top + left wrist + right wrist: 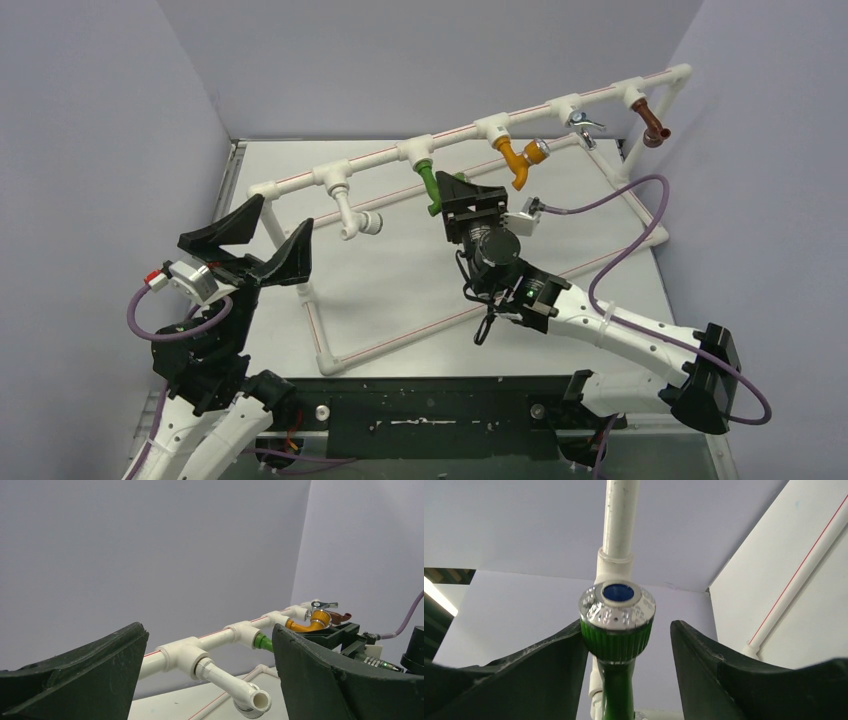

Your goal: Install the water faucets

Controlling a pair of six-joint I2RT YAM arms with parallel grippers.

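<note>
The left gripper (278, 222) hangs with its jaws spread wide and nothing between them, raised near the left end of the pipe frame (460, 135), probably to stay out of the work. Just past it the white faucet (352, 215) sits in its tee, spout angled down.

The green faucet (429, 186) hangs from the second tee from the left. The right gripper (628, 630) straddles its ribbed collar from the front (the wrist view looks at the capped end of the knob). Its jaws are partway apart: one finger (549, 665) touches the collar and the other shows a gap, so nothing is clamped. That pose suits twisting or letting go of a faucet that looks seated.

Further right, the orange faucet (515, 160), silver faucet (585, 125) and brown faucet (653, 122) fill their tees.

The table (400, 290) below the rail leaves the right arm room to back down toward its base. The orange faucet close by is the edge to mind.
</note>
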